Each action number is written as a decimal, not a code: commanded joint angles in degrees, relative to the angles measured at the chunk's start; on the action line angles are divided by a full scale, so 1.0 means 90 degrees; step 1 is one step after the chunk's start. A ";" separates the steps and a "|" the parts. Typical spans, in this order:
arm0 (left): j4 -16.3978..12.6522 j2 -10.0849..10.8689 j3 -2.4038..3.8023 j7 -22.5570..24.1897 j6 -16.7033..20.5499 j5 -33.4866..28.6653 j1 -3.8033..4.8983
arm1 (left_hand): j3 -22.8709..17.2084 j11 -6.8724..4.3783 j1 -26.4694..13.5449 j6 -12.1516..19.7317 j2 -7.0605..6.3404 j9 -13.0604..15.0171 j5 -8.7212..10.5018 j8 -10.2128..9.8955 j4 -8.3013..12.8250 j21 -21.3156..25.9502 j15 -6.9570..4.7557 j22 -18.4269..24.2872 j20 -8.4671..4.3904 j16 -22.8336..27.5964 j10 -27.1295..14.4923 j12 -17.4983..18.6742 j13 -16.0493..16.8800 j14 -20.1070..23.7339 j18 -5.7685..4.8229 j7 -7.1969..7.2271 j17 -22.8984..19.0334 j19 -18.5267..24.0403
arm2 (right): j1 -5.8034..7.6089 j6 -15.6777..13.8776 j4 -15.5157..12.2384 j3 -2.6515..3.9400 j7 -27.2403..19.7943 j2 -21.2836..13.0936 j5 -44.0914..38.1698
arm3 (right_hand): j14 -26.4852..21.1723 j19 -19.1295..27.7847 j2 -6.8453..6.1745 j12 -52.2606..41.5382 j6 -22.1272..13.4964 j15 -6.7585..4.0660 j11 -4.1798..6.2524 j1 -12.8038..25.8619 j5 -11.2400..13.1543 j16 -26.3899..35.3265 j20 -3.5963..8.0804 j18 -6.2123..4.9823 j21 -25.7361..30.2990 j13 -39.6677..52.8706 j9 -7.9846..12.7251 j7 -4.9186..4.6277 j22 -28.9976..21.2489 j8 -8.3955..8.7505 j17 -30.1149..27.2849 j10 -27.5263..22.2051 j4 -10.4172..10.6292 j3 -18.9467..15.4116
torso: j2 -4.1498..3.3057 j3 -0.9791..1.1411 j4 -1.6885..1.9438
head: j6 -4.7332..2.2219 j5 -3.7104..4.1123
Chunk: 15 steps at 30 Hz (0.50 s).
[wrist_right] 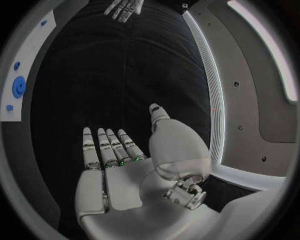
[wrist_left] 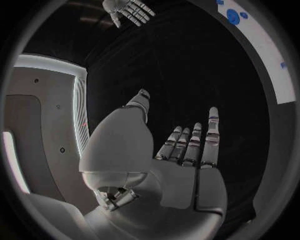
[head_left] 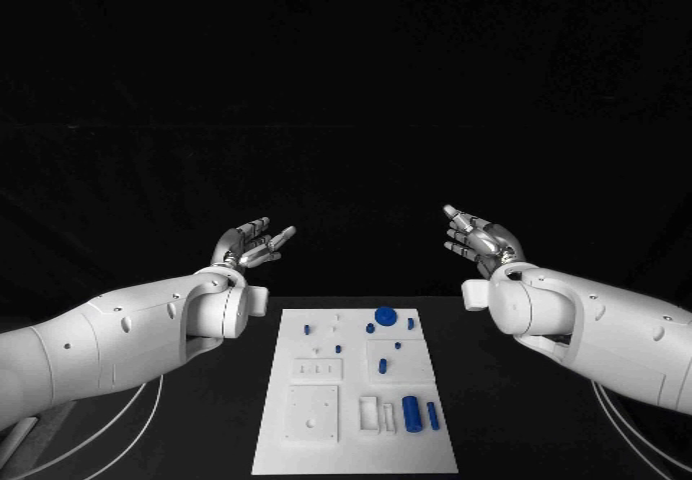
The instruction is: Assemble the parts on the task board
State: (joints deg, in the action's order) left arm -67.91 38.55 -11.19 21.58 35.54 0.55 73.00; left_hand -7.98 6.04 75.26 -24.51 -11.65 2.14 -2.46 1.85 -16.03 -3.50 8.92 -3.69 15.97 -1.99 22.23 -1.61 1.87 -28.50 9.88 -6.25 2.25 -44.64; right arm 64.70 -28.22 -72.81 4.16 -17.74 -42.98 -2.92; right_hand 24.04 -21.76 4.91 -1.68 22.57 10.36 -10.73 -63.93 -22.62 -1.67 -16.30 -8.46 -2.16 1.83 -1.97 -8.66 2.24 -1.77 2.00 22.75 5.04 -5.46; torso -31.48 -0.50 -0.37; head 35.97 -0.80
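Note:
The white task board (head_left: 289,440) lies in the middle of the black table, near the front. On it sit a round blue disc (head_left: 385,316), small blue pegs (head_left: 382,366) and two blue cylinders (head_left: 413,413) near the front right. My left hand (head_left: 253,244) is raised beyond the board's far left corner, fingers spread, holding nothing. My right hand (head_left: 480,239) is raised beyond the far right corner, also spread and empty. The left wrist view shows my left hand (wrist_left: 181,155) flat, with the board (wrist_left: 262,45) and right hand (wrist_left: 129,10) beyond. In the right wrist view, my right hand (wrist_right: 119,165) is spread wide.
White recessed blocks (head_left: 316,370) and a white slotted piece (head_left: 369,413) sit on the board. A black cloth backdrop stretches beyond both hands. White cables (head_left: 101,430) hang beside the arms at the table's front corners.

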 commanded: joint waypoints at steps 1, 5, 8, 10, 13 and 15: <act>0.0257 -0.0089 -0.0096 -0.0471 -0.0723 0.0183 0.0138 | 0.0001 0.0015 0.0241 -0.0105 -0.0054 0.0011 -0.0039 0.0045 -0.0080 -0.0032 0.0024 -0.0019 0.0038 -0.0038 0.0087 -0.0040 0.0010 -0.0102 0.0142 -0.0013 0.0011 -0.0150 | 0.0086 0.1477 0.0331 0.0063 0.0949 0.0041 -0.0460 | 0.0077 -0.0072 0.0024 -0.0028 0.0089 0.0022 -0.0017 -0.0176 -0.0057 -0.0042 -0.0033 -0.0091 -0.0027 0.0012 -0.0009 -0.0143 0.0010 -0.0034 0.0007 0.0084 -0.0009 -0.0046 | -0.0001 0.0000 -0.0001 | -0.0001 0.0000; 0.0440 -0.0142 -0.0187 -0.0558 -0.0836 0.0201 0.0245 | 0.0001 0.0015 0.0241 -0.0105 -0.0054 0.0011 -0.0039 0.0045 -0.0080 -0.0032 0.0024 -0.0019 0.0038 -0.0038 0.0087 -0.0040 0.0010 -0.0102 0.0142 -0.0013 0.0011 -0.0150 | 0.0180 0.1991 0.0683 0.0146 0.1299 0.0077 -0.0588 | 0.0085 -0.0076 0.0013 -0.0029 0.0082 0.0029 -0.0023 -0.0205 -0.0050 -0.0042 -0.0032 -0.0093 -0.0027 0.0012 -0.0009 -0.0145 0.0010 -0.0033 0.0007 0.0098 -0.0046 -0.0055 | -0.0001 0.0000 -0.0001 | -0.0001 0.0000; 0.0450 -0.0145 -0.0192 -0.0562 -0.0842 0.0202 0.0251 | 0.0001 0.0015 0.0241 -0.0105 -0.0054 0.0011 -0.0039 0.0045 -0.0080 -0.0032 0.0024 -0.0019 0.0038 -0.0038 0.0087 -0.0040 0.0010 -0.0102 0.0142 -0.0013 0.0011 -0.0150 | 0.0223 0.2225 0.0844 0.0184 0.1459 0.0093 -0.0646 | 0.0091 -0.0080 0.0006 -0.0030 0.0101 0.0035 -0.0028 -0.0256 -0.0040 -0.0042 -0.0032 -0.0092 -0.0027 0.0013 -0.0010 -0.0152 0.0010 -0.0035 0.0008 0.0111 -0.0094 -0.0057 | -0.0001 0.0000 -0.0001 | -0.0001 0.0000; 0.0450 -0.0145 -0.0192 -0.0562 -0.0842 0.0202 0.0251 | 0.0008 0.0015 0.0240 -0.0110 -0.0057 0.0012 -0.0038 0.0045 -0.0081 -0.0033 0.0023 -0.0019 0.0038 -0.0039 0.0091 -0.0041 0.0011 -0.0105 0.0142 -0.0015 0.0012 -0.0152 | 0.0237 0.2303 0.0898 0.0197 0.1513 0.0098 -0.0665 | 0.0114 -0.0083 0.0005 -0.0031 0.0118 0.0036 -0.0032 -0.0298 -0.0034 -0.0044 -0.0031 -0.0092 -0.0028 0.0014 -0.0011 -0.0153 0.0011 -0.0036 0.0009 0.0136 -0.0131 -0.0056 | -0.0001 0.0000 -0.0001 | -0.0001 0.0000; 0.0431 -0.0098 -0.0186 -0.0486 -0.0876 0.0201 0.0252 | -0.0036 0.0102 0.0256 -0.0253 0.0019 0.0023 -0.0037 0.0063 -0.0065 -0.0034 -0.0010 -0.0020 0.0038 -0.0049 0.0278 -0.0055 0.0022 -0.0202 0.0142 -0.0097 0.0018 -0.0149 | 0.0213 0.2342 0.1079 0.0200 0.1359 0.0172 -0.1222 | 0.0175 0.0041 -0.0008 -0.0035 0.0141 0.0223 -0.0103 -0.0474 -0.0035 -0.0047 0.0003 -0.0035 -0.0010 0.0018 -0.0012 -0.0194 -0.0002 -0.0037 0.0011 0.0210 -0.0267 -0.0030 | 0.0009 -0.0006 -0.0002 | 0.0148 -0.0113; 0.0406 -0.0081 -0.0186 -0.0418 -0.0868 0.0198 0.0252 | -0.0097 0.0183 0.0267 -0.0446 0.0163 0.0038 -0.0036 0.0090 -0.0034 -0.0056 -0.0014 -0.0030 0.0030 -0.0078 0.0537 -0.0079 0.0038 -0.0462 0.0160 -0.0170 0.0036 -0.0199 | 0.0204 0.2253 0.1087 0.0200 0.1270 0.0187 -0.1450 | 0.0400 -0.0057 -0.0059 -0.0043 0.0207 0.0508 -0.0065 -0.0728 -0.0010 -0.0063 0.0067 0.0064 -0.0029 0.0025 -0.0016 -0.0167 0.0013 -0.0042 0.0023 0.0364 -0.0454 0.0017 | 0.0011 0.0001 0.0004 | 0.0151 -0.0123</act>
State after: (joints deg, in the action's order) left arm -64.02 37.69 -12.93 17.25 29.56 1.70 75.18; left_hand -8.53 7.43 77.77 -27.85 -10.83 2.41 -2.61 2.46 -16.45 -3.77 8.80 -3.88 16.28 -2.40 26.23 -2.06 2.15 -31.83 10.70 -7.57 2.52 -46.03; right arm 66.67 -10.92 -63.22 5.96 -6.43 -41.47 -9.41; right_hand 27.11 -21.93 4.48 -1.73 24.05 14.20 -11.43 -69.83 -22.98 -1.88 -15.84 -8.88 -2.20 2.01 -2.04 -8.79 2.28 -1.94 2.15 25.50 1.48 -5.46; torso -31.46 -0.51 -0.38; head 36.77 -1.44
